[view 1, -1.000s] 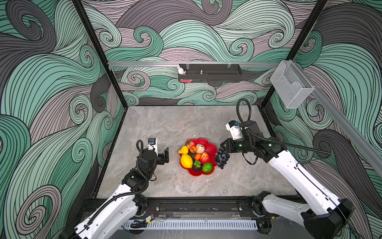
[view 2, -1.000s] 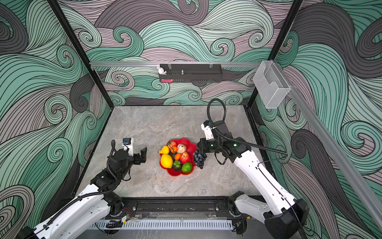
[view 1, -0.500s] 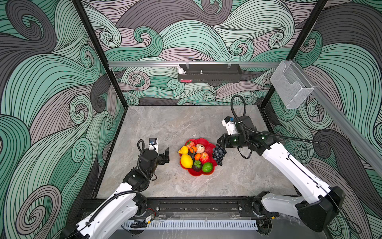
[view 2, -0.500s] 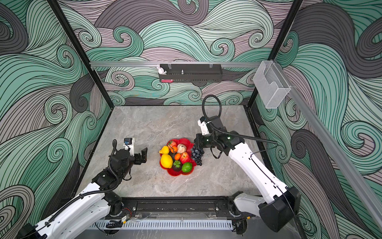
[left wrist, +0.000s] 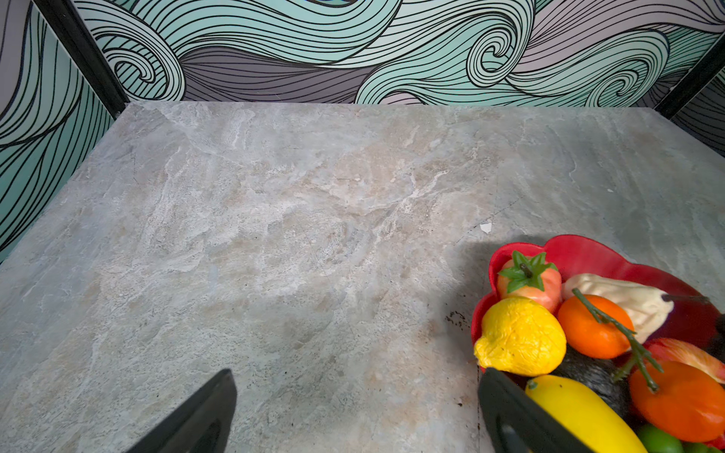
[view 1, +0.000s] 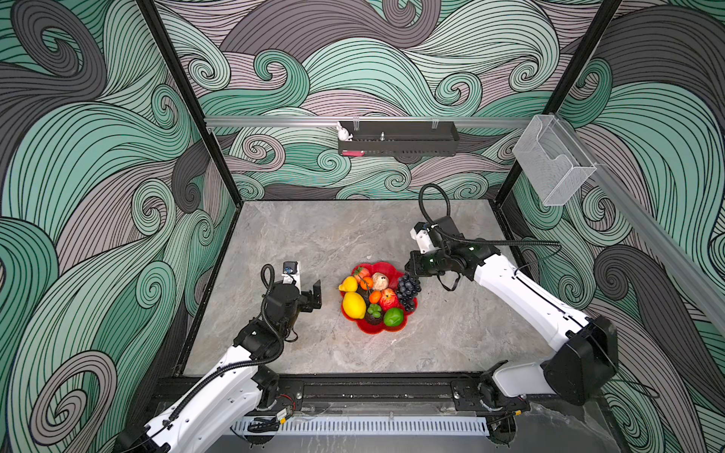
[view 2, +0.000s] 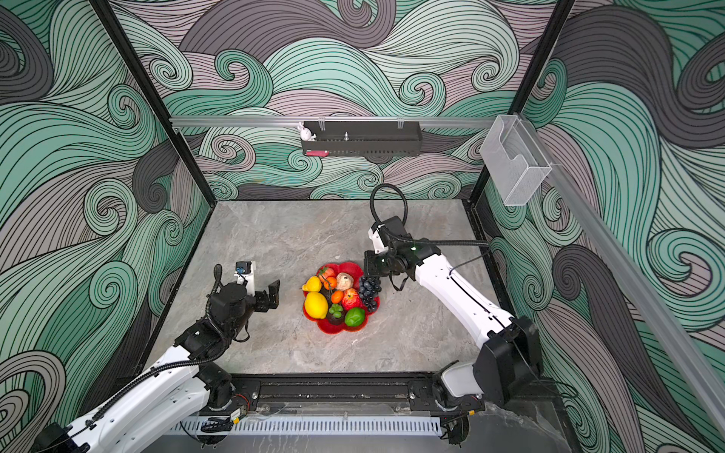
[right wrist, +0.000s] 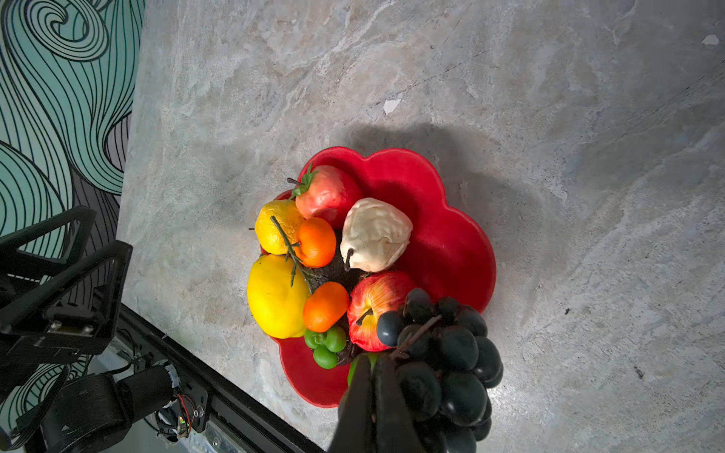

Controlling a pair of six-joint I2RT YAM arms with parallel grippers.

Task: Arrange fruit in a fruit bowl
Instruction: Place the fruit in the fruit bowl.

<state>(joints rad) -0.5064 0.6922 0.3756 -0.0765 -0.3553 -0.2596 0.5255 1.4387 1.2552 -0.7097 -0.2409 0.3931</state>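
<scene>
Operator: grape bunch (view 1: 408,291) has come across with my right gripper (right wrist: 374,372), from beside the fruit bowl (view 1: 386,270) to above its rim. I judge only the set-down remains.
Observer: Grip sure?
Operator: Right wrist view alone shows it: jaws pinched on the stem (right wrist: 416,333), bunch hanging just beneath. Both top views hide that. My left gripper (left wrist: 357,378) is spread wide, empty, bowl beside one finger.
</scene>
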